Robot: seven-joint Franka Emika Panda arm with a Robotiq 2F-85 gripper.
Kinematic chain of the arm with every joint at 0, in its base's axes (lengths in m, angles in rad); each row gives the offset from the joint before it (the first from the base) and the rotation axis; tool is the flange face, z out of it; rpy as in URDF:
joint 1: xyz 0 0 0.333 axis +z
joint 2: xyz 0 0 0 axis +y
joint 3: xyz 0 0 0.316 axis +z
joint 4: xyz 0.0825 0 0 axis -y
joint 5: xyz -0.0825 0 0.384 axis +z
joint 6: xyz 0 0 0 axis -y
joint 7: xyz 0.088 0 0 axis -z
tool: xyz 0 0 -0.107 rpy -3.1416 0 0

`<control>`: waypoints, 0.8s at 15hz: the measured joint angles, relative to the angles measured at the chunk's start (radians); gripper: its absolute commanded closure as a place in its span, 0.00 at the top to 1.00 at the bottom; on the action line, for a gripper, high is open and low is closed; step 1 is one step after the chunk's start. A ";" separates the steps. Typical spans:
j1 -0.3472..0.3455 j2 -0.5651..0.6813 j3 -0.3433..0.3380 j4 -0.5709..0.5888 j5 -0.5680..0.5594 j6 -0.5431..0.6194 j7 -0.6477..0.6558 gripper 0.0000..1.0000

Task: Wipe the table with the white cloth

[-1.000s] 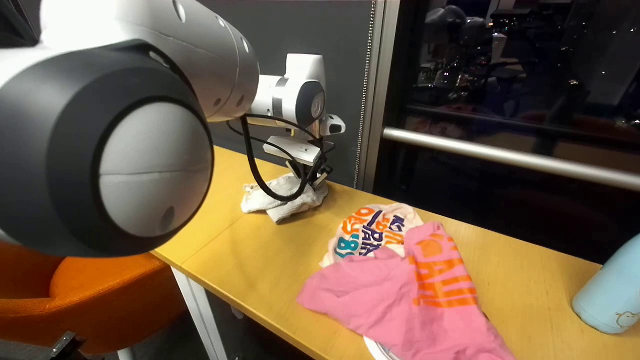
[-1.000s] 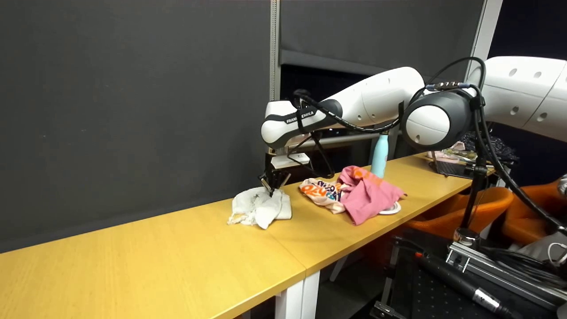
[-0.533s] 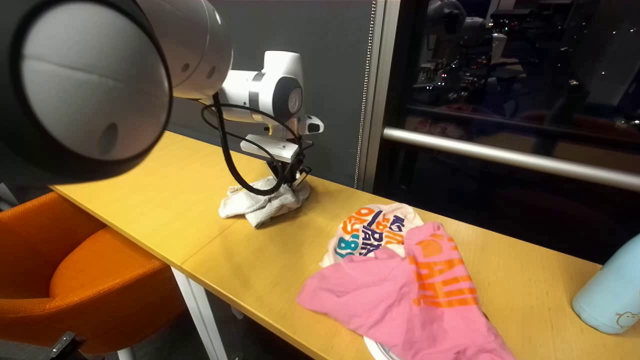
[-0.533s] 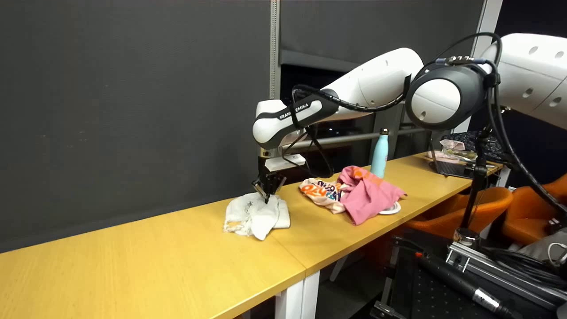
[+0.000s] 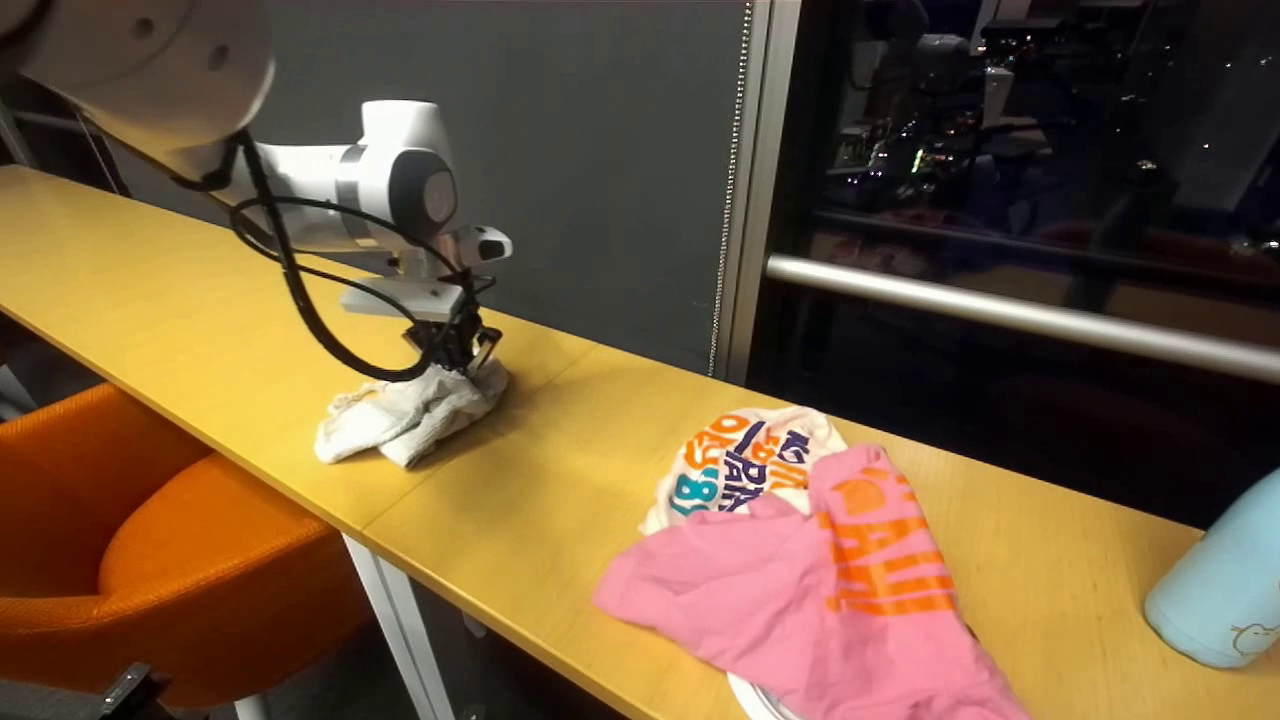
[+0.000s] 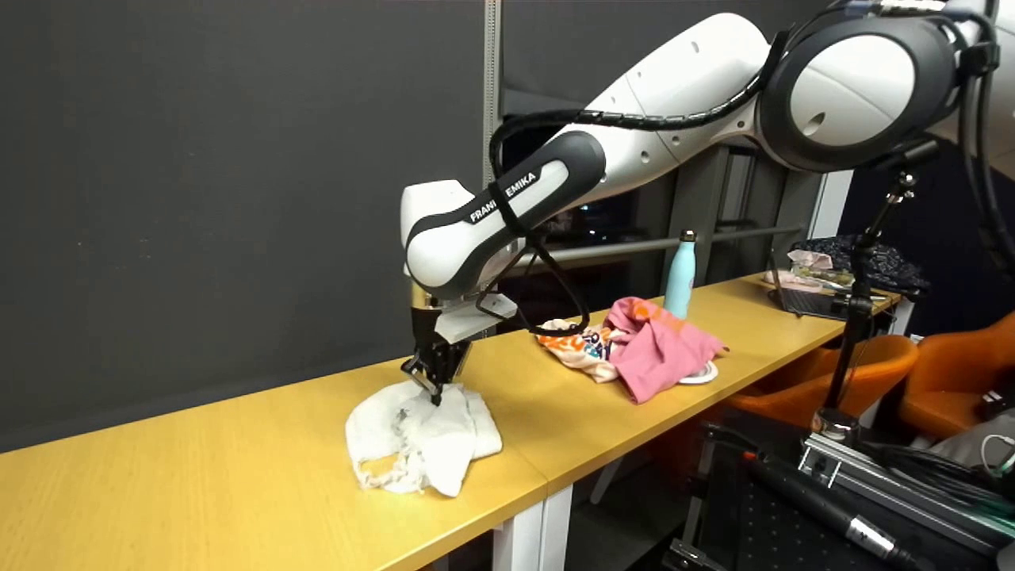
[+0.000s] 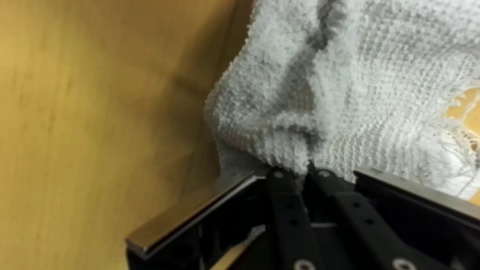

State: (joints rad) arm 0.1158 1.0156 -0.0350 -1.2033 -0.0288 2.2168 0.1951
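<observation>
The crumpled white cloth lies on the wooden table in both exterior views (image 5: 400, 415) (image 6: 432, 440). In the wrist view the cloth (image 7: 375, 93) fills the upper right, with a frayed hole at the right edge. My gripper (image 7: 302, 174) has its black fingertips nearly together, with a fold of the cloth pinched between them. In both exterior views the gripper (image 5: 462, 365) (image 6: 436, 388) points down into the top of the cloth. The table (image 6: 238, 484) shows bare wood around the cloth. The tips themselves are partly hidden in the cloth in the exterior views.
A pink cloth (image 5: 800, 590) and a printed cream cloth (image 5: 740, 460) lie on the table to one side, partly over a white round thing (image 6: 699, 374). A blue bottle (image 6: 680, 277) stands beyond them. An orange chair (image 5: 220, 540) is by the table edge. A dark wall (image 6: 238, 198) runs behind.
My gripper has dragged the cloth along the table, leftward in both exterior views, away from the pink cloth. The cloth now lies beside the table seam. The arm has stretched out with it.
</observation>
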 measured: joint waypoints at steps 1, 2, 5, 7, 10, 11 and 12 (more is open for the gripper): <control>0.036 -0.021 0.003 -0.036 -0.005 0.023 0.011 0.02; 0.072 -0.038 0.007 -0.065 -0.007 0.040 0.027 0.02; 0.162 -0.057 0.022 -0.095 -0.008 0.058 0.072 0.02; 0.191 -0.057 0.027 -0.099 -0.008 0.059 0.089 0.02; 0.182 -0.061 0.020 -0.130 -0.007 0.066 0.100 0.02; 0.169 -0.068 0.014 -0.155 -0.007 0.077 0.102 0.02; 0.155 -0.081 0.005 -0.190 -0.007 0.093 0.105 0.02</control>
State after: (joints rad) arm 0.2704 0.9344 -0.0302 -1.3930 -0.0358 2.3102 0.2997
